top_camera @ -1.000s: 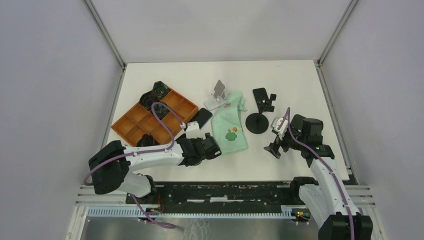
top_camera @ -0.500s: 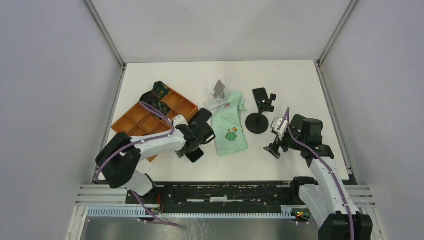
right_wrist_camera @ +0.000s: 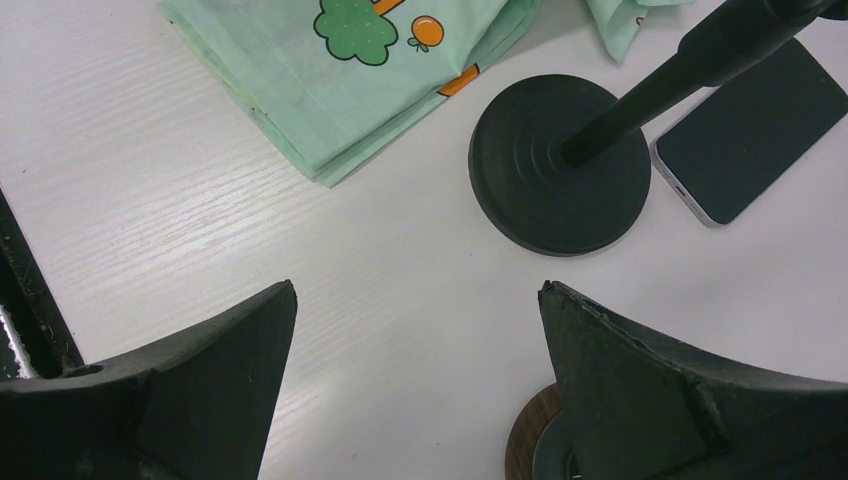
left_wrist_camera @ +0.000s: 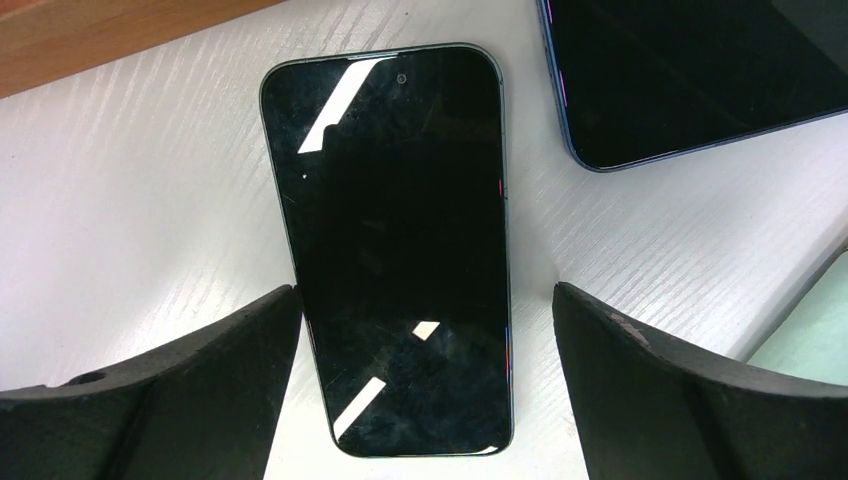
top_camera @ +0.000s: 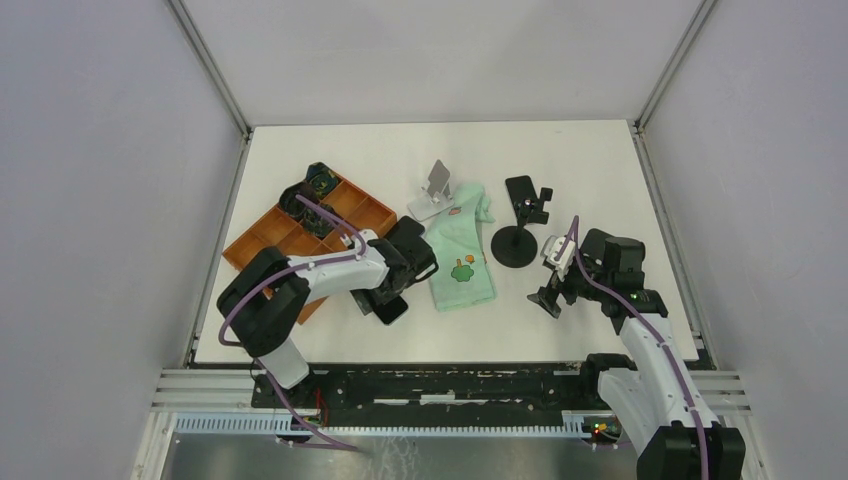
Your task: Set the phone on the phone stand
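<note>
Phone [left_wrist_camera: 395, 250] lies flat, screen up, btwn jaws of L gripper [left_wrist_camera: 425, 290], spread wide, nothing held.

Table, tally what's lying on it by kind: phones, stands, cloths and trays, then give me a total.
Phones: 3
Stands: 2
Cloth: 1
Tray: 1
Total: 7

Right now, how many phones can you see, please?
3: first phone below the open left gripper, second phone beside it, third phone by the black phone stand; others possibly hidden.
</note>
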Tool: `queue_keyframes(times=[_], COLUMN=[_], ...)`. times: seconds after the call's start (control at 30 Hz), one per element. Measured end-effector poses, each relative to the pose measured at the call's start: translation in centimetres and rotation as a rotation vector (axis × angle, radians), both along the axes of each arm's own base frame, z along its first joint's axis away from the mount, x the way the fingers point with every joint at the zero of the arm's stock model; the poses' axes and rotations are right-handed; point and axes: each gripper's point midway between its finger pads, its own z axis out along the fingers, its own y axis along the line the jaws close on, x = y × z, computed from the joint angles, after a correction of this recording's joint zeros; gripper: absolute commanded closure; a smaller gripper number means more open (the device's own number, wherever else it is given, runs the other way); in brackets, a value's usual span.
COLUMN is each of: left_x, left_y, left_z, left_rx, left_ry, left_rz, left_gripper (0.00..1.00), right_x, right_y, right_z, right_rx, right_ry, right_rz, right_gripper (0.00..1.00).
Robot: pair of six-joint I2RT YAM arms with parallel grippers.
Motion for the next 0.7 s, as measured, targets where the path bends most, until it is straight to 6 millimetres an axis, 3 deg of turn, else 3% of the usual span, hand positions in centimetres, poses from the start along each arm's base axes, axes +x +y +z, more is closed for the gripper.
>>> queue_keyframes(times=[0.7], left_x=[-1.2], left_y=[1.2], left_z=[-0.4], left_rx=[-0.05], left_ry=[-0.01], left_rz=[0.011], left_gripper=[0.0], right_x=[0.0], right_y=[0.0], right_z=[-0.2], right_rx=[-0.002], right_ry=[0.005], right_rz=[0.005], right_gripper=[0.02])
